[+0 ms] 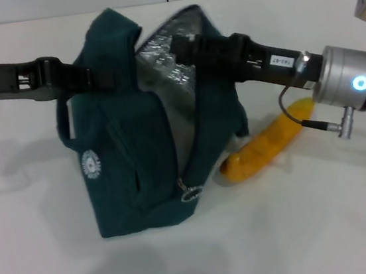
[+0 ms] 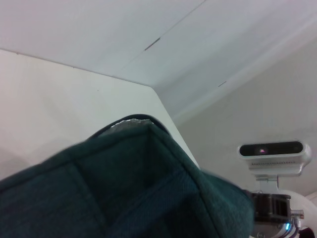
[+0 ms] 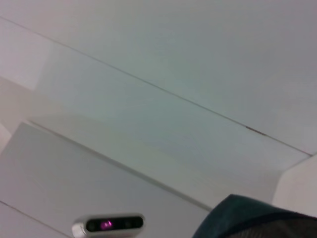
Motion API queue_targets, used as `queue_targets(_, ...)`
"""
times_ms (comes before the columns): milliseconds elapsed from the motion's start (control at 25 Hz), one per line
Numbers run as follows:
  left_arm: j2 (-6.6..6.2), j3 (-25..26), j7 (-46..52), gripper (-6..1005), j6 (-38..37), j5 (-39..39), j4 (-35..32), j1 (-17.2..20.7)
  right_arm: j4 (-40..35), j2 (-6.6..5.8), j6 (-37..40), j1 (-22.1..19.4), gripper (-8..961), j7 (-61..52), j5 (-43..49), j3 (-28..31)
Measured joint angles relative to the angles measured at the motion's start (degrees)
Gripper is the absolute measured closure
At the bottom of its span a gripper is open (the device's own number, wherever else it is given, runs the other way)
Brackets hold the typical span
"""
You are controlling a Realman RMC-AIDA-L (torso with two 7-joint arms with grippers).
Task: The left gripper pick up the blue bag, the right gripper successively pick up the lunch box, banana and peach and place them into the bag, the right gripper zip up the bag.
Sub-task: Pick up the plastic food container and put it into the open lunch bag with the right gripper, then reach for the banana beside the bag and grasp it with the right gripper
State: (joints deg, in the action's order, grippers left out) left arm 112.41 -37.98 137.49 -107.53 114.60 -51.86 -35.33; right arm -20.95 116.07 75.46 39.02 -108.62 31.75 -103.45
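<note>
The blue bag [image 1: 139, 162] stands upright on the white table, its mouth open and its silver lining [image 1: 164, 62] showing. My left gripper [image 1: 95, 77] comes in from the left and is shut on the bag's top edge, holding it up. My right gripper [image 1: 182, 45] reaches from the right into the bag's open mouth, its tip against the lining. The banana [image 1: 267, 141] lies on the table just right of the bag, under my right arm. The lunch box and the peach are out of view. Teal fabric of the bag [image 2: 124, 193] fills the lower part of the left wrist view.
The bag's metal zip pull [image 1: 191, 193] hangs low on its front seam. White table [image 1: 301, 229] spreads in front and to both sides. The right wrist view shows only walls, a corner of the bag [image 3: 257, 218] and a camera bar [image 3: 109, 224].
</note>
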Motion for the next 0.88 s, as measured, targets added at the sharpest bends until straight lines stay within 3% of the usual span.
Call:
queue_targets(160,-0.36,0.51,-0.02,957,0.03,-0.10,-0.21,0.00,-0.07,-0.50,3.63,-2.09,561,2.99,0.20,3.74)
queue_targets(280,-0.59,1.37,-0.08,957,0.04,-0.12,-0.26,0.18,-0.15,-1.74,7.12,-3.73,458,6.83,0.52,6.95)
queue_targets(440,-0.81,1.65,-0.28,957,0.06,-0.18,-0.26,0.81,-1.07,-5.33,10.55,-5.18,356,12.81,1.58,9.31)
queue_targets(600,-0.81,1.68,-0.38,956,0.08,-0.29,-0.27,1.05,-3.69,-10.10,10.98,-5.34,291,14.60,6.18,10.17)
queue_targets(720,-0.80,2.15,-0.44,956,0.53,-0.43,-0.30,1.17,-6.87,-12.42,10.62,-5.77,284,14.65,13.35,14.86)
queue_targets(880,-0.76,4.22,-0.53,956,0.85,-0.47,-0.34,1.29,-15.38,-13.29,10.26,-6.94,278,11.95,32.66,26.99)
